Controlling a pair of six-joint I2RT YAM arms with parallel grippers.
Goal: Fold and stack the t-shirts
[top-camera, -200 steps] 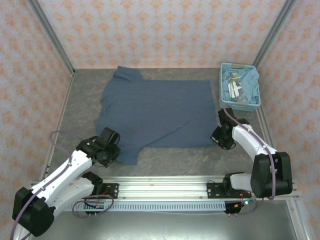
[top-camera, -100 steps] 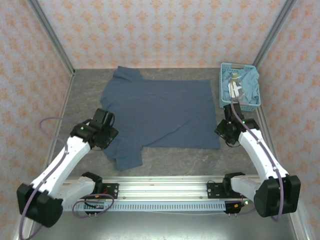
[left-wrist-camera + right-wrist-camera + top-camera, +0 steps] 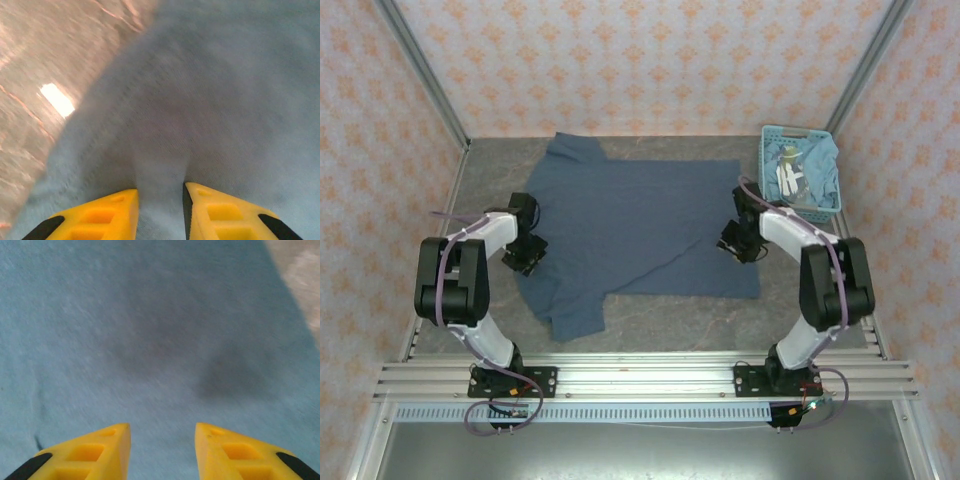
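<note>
Grey marbled worktop [image 3: 670,318], peach patterned walls [image 3: 620,60]. The slate-blue t-shirt [image 3: 640,220] lies spread flat. The left pincer [image 3: 160,191] and right pincer [image 3: 161,427] both stand parted over it.

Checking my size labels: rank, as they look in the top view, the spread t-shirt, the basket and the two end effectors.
1. spread t-shirt, by far the largest.
2. basket.
3. left end effector and right end effector: they look alike, so not ranked.

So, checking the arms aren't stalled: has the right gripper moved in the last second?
Yes. The right gripper moved toward the basket, from the t-shirt's near-right corner to partway along its right edge.
</note>
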